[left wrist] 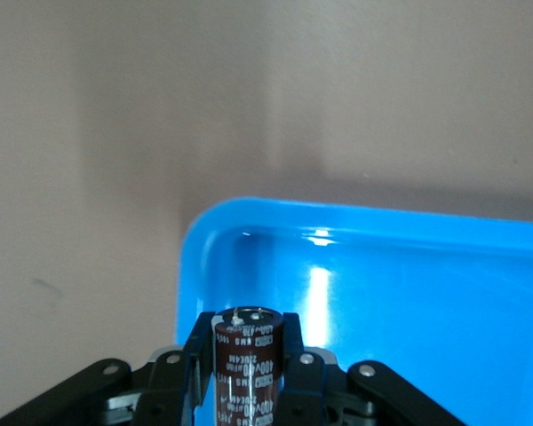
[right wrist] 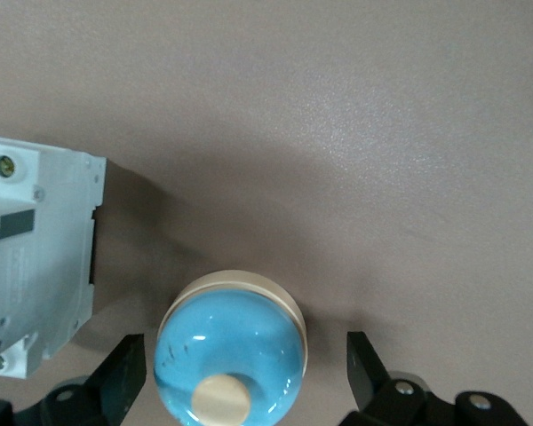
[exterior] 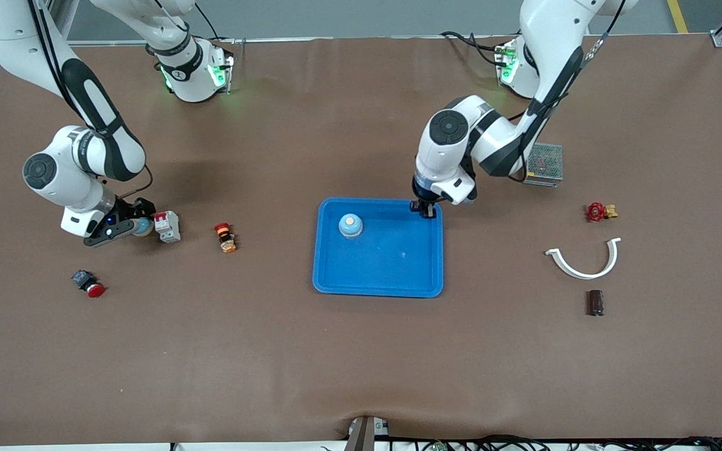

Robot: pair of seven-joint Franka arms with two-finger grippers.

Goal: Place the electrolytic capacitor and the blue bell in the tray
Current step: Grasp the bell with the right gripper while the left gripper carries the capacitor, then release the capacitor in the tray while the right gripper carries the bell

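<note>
A dark brown electrolytic capacitor (left wrist: 246,364) stands upright in my left gripper (left wrist: 246,333), which is shut on it. The left gripper (exterior: 427,210) hangs over the bright-blue tray (exterior: 398,275), at its corner toward the robots' bases and the left arm's end. One blue bell (exterior: 350,225) sits in the tray. Another blue bell (right wrist: 231,355) rests on the table between the fingers (right wrist: 124,377) of my open right gripper (right wrist: 244,368), with a gap on each side. In the front view the right gripper (exterior: 138,227) is low at the right arm's end of the table.
A white circuit breaker (exterior: 167,227) stands right beside the right gripper. An orange-red switch (exterior: 225,237) and a red push button (exterior: 89,284) lie nearby. Toward the left arm's end are a metal mesh box (exterior: 544,164), a red valve (exterior: 599,212), a white curved clamp (exterior: 585,260) and another capacitor (exterior: 596,302).
</note>
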